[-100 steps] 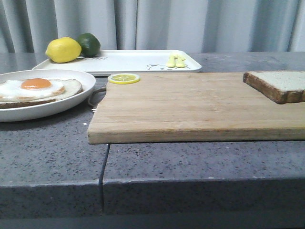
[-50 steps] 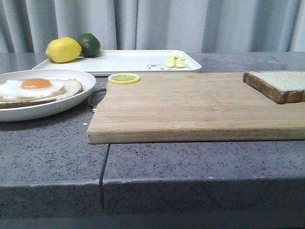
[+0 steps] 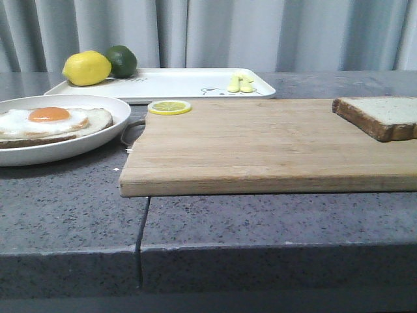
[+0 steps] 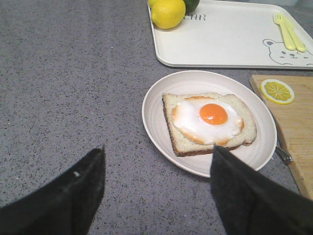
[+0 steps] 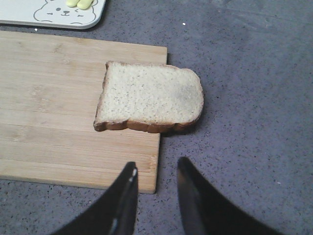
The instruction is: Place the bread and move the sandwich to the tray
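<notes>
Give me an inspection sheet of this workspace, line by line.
Surface: grey speckled counter, a seam running toward its front edge.
Job's things: bread overhanging the cutting board edge; egg-topped slice on white plate; tray behind.
Clutter: lemon, lime and yellow fork on the tray; lemon slice on the board's corner.
Grippers: left tool open near the plate; right tool open near the bread; both empty.
Cables: nothing seen.
Surroundings: grey curtain behind.
</notes>
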{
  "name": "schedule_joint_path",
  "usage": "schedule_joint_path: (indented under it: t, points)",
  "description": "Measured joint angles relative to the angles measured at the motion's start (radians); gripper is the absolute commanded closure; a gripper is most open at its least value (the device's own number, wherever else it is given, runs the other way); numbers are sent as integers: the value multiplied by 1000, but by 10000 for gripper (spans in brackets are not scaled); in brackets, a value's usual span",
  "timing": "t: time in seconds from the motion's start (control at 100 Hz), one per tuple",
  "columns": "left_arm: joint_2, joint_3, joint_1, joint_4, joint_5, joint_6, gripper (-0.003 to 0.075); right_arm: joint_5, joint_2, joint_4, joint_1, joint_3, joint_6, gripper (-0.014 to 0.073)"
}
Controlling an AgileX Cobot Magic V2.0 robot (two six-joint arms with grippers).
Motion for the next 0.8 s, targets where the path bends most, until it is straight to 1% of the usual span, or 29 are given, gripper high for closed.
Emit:
schedule_joint_path:
  t: [0.07,0.8]
  points:
    - [0,0,0,0,0,0,209,0,0,0,0,0,0,204]
    - [0,0,0,-2,0,0,209,-27,0,7,0,0,0,204]
